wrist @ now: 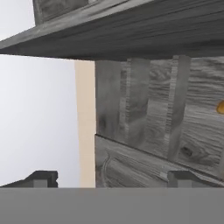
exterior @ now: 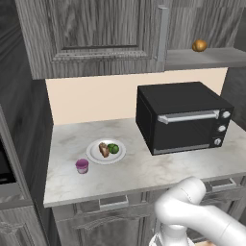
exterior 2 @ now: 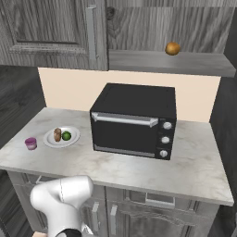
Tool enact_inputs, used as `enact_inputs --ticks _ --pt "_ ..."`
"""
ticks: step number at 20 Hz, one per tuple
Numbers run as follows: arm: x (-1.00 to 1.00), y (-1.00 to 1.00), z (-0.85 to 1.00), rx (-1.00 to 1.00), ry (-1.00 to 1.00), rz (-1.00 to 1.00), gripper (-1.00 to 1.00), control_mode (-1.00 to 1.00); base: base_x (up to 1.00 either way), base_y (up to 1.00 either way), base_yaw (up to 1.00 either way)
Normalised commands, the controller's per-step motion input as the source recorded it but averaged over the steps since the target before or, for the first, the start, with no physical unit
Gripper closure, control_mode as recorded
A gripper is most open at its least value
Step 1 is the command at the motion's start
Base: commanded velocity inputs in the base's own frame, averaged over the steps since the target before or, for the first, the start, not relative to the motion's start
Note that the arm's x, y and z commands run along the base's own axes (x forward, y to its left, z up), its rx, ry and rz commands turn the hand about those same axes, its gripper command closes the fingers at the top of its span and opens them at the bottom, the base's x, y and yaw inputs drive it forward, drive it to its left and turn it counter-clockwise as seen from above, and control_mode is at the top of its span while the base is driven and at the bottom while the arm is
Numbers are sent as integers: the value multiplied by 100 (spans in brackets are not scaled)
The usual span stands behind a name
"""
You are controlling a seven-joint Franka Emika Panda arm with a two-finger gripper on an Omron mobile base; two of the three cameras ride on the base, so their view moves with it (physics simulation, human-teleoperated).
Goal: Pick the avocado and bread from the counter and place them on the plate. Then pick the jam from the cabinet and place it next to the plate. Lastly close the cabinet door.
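The plate [exterior: 92, 156] sits on the bench [exterior: 144, 168] toward its left end, roughly midway between the front edge and the back wall. On it lie the bread [exterior: 104, 150] and the avocado [exterior: 113, 148], side by side and touching or nearly so, the bread on the left as seen from the left base view. The jam [exterior: 82, 166] stands upright on the bench just beside the plate, off its front-left rim and a little closer to the bench's front edge; jar and plate look slightly apart.

A black microwave [exterior: 180, 117] takes up the middle of the bench, to the right of the plate and well apart from it.

Above, the cabinet [exterior: 96, 36] runs along the wall. Its door [exterior 2: 51, 32] with the long vertical handle covers the left part, while the section to the right shows an uncovered shelf board [exterior 2: 166, 62]. An orange-brown round fruit [exterior 2: 172, 48] rests on that shelf, toward its right end.

The arm's white elbow rises in front of the bench's drawers. In the hand view the end effector [wrist: 111, 179] points up at the underside and grey wood of the cabinet, its two dark fingertips [wrist: 41, 178] standing wide apart with nothing between them.
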Motion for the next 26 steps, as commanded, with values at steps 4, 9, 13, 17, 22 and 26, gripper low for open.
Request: enact_inputs --ticks 4,9,13,17,22,26 --pt "0 -43 -1 16 0 0 -100 -100 0 0 0" --pt "0 -23 -29 15 0 0 -100 -100 0 0 0" --pt "0 -25 -12 15 0 0 -100 -100 0 0 0" --pt "0 -31 14 10 0 -3 -100 -100 0 0 0" --pt "0 -25 12 5 0 -5 -100 -100 0 0 0" --pt "22 -13 0 3 3 -5 -100 -100 0 0 0"
